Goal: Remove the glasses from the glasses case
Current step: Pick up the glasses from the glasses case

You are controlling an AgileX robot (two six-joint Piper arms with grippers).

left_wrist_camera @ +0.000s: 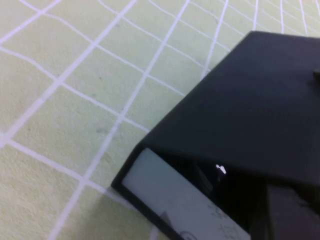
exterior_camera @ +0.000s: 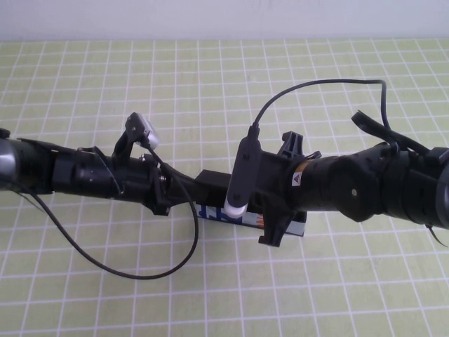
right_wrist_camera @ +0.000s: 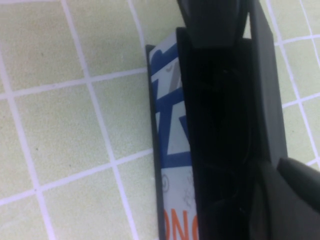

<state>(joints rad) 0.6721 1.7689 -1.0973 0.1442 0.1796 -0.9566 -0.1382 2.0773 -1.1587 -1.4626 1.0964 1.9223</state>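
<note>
The glasses case (exterior_camera: 213, 182) lies at the middle of the table, its printed front side (exterior_camera: 298, 226) facing me. My left gripper (exterior_camera: 184, 188) reaches in from the left to the case's left end. The left wrist view shows the black lid (left_wrist_camera: 250, 100) lifted slightly over a dark gap above the pale end face (left_wrist_camera: 170, 195). My right gripper (exterior_camera: 266, 210) hangs over the case's right half. The right wrist view shows the case open, with its printed side (right_wrist_camera: 170, 125) and dark inside (right_wrist_camera: 220, 125). I cannot make out the glasses in there.
The case lies on a light green cloth (exterior_camera: 210, 84) with a white grid. Loose black cables (exterior_camera: 133, 275) loop off both arms, one over the cloth in front of the left arm. Nothing else lies on the cloth.
</note>
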